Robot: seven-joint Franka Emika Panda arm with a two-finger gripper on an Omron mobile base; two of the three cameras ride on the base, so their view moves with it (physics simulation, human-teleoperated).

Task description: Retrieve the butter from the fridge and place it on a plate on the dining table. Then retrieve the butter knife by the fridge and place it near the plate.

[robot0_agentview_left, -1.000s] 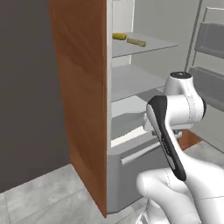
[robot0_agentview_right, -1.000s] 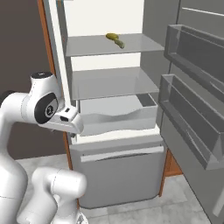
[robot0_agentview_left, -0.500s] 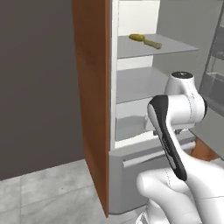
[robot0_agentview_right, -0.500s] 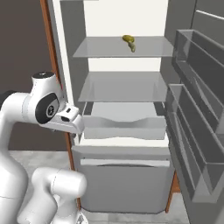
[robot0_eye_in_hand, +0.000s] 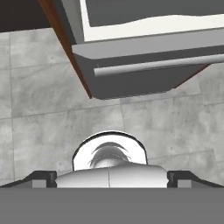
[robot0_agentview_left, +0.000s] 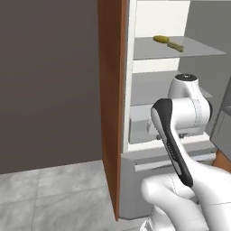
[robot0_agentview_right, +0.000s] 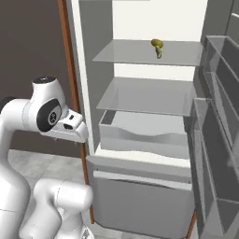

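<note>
Fridge [robot0_agentview_right: 140, 154] open, white interior and grey shelves exposed. Butter [robot0_agentview_left: 168, 42] lies on the upper shelf [robot0_agentview_right: 149, 52], well above the hand and farther in; in the right base view it reads as a small yellowish stick [robot0_agentview_right: 157, 46] seen end-on near the shelf's back. Middle shelf [robot0_agentview_right: 144, 95] bare; below it a grey drawer [robot0_agentview_right: 140, 133].

Gripper [robot0_eye_in_hand: 111, 177] points down at the grey tiled floor [robot0_eye_in_hand: 43, 113], just in front of the fridge's bottom drawer [robot0_eye_in_hand: 148, 70] with its bar handle. Fingertips [robot0_eye_in_hand: 43, 177] sit at the far edges of the hand view: jaws fully spread, nothing between them. Hand well apart from the butter.
</note>
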